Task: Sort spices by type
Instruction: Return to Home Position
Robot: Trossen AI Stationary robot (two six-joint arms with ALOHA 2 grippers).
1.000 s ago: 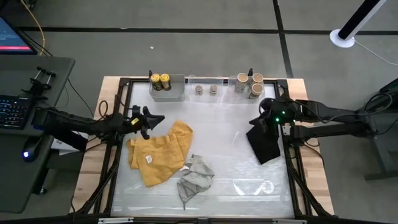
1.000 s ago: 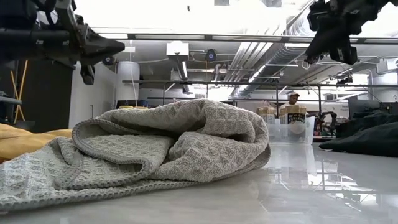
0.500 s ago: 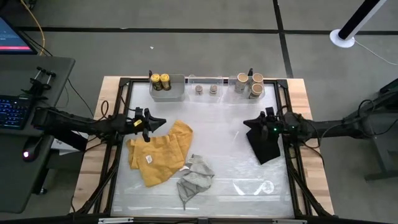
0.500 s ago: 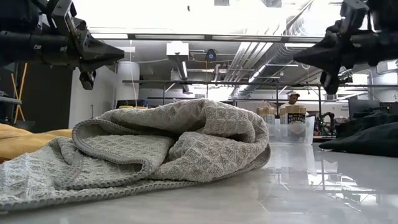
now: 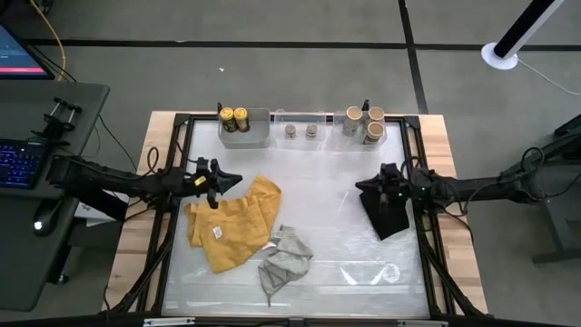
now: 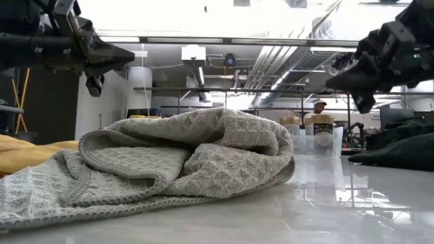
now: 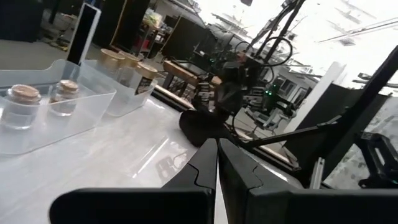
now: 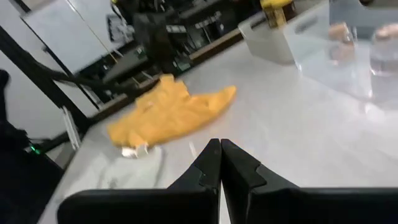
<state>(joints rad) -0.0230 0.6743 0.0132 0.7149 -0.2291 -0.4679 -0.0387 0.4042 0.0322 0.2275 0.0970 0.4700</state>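
Observation:
Two dark jars with yellow-gold tops [image 5: 234, 118] stand in a grey bin at the far edge. Two tiny clear jars [image 5: 300, 132] sit in a clear bin beside them and also show in the left wrist view [image 7: 37, 99]. Three tan jars with pale tops [image 5: 365, 123] stand in a separate clear bin to the right. My left gripper [image 5: 238, 179] hovers shut above the table's left side, over the yellow cloth's far edge, pointing right. My right gripper [image 5: 359, 186] hovers shut above the black cloth, pointing left. Neither gripper touches anything.
A yellow cloth [image 5: 231, 222] lies left of centre, with a crumpled grey cloth [image 5: 283, 257] at its near right. A black cloth [image 5: 386, 213] lies by the right rail. The bins line the far edge. Bare tabletop lies between the cloths [image 5: 318, 182]. A person [image 6: 319, 107] shows far behind.
My right gripper has moved toward the table's near edge and a little left, away from the tan jars. It has tipped from pointing downward to lying about level, pointing left, and has come lower over the black cloth. The jars and cloths have stayed put.

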